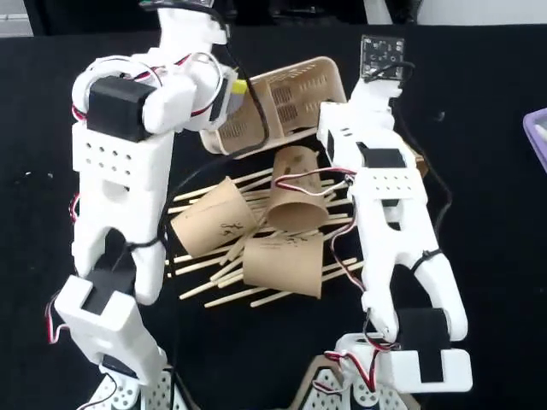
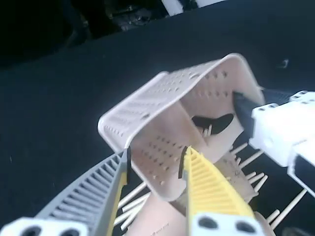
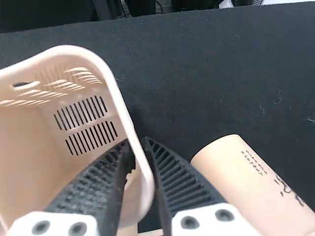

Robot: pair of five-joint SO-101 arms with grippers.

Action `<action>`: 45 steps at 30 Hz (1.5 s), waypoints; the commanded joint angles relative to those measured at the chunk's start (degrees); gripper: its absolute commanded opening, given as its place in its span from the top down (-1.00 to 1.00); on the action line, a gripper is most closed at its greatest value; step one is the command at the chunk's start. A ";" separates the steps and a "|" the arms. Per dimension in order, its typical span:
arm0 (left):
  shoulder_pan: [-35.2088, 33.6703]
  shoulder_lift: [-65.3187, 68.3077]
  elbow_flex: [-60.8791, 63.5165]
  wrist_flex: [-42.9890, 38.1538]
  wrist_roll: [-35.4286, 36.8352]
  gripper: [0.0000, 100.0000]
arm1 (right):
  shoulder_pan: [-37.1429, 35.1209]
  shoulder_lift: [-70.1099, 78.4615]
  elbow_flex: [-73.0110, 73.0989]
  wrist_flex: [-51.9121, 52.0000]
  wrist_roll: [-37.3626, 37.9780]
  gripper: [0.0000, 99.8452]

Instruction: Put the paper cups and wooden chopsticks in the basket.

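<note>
Black table, right end effector astride basket

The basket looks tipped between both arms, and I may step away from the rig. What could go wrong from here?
1. The basket is tipped, its thin wall pinched by the right claw, with the left claw at another wall. Opposed pulls might flex it or twist it loose.
2. The paper cups and chopsticks lie heaped just beside it. A slipping or swinging basket could scatter them or set a cup rolling.
</note>
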 commanded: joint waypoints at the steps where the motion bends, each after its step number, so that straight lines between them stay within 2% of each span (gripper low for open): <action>1: -2.24 -0.26 4.44 1.05 2.20 0.61 | 1.05 -2.86 -4.62 -1.58 -0.88 0.98; 4: -1.63 -0.88 14.02 0.88 1.93 0.61 | 1.14 -2.07 -5.93 -1.58 -0.88 0.98; 7: -1.71 -0.35 17.80 0.44 1.93 0.62 | 0.62 -0.22 -7.78 -1.49 -0.88 0.98; 14: -6.02 3.25 29.76 -13.98 2.29 0.62 | -0.18 1.54 -8.66 -1.41 -0.70 0.98; 16: -7.60 3.52 30.90 -16.09 2.37 0.69 | -0.09 1.54 -8.66 -1.41 -0.62 0.98; 19: -10.68 3.16 30.55 -18.46 4.66 0.97 | -0.35 1.54 -8.92 1.41 -0.53 0.98; 21: -12.97 3.08 29.32 -19.69 9.05 0.90 | -0.62 1.45 -9.45 3.96 -0.53 0.98; 23: -14.55 3.08 26.86 -20.66 11.34 0.95 | -0.62 1.45 -11.38 8.44 -0.53 0.98; 27: -15.08 3.16 23.78 -20.40 11.69 0.94 | -0.35 1.45 -19.21 21.80 -0.53 0.98; 30: -14.37 3.08 21.49 -16.97 11.34 0.94 | -0.97 1.54 -25.36 31.30 -0.53 0.98; 33: -13.76 3.60 18.15 -11.08 7.38 0.94 | -1.76 1.80 -29.76 37.45 -0.53 0.98; 37: -12.97 3.52 15.60 -6.86 4.57 0.94 | -3.69 1.98 -31.43 40.35 -0.44 0.98; 45: -13.05 10.02 16.48 -9.85 4.66 0.90 | -4.22 6.99 -31.34 37.10 -0.44 0.98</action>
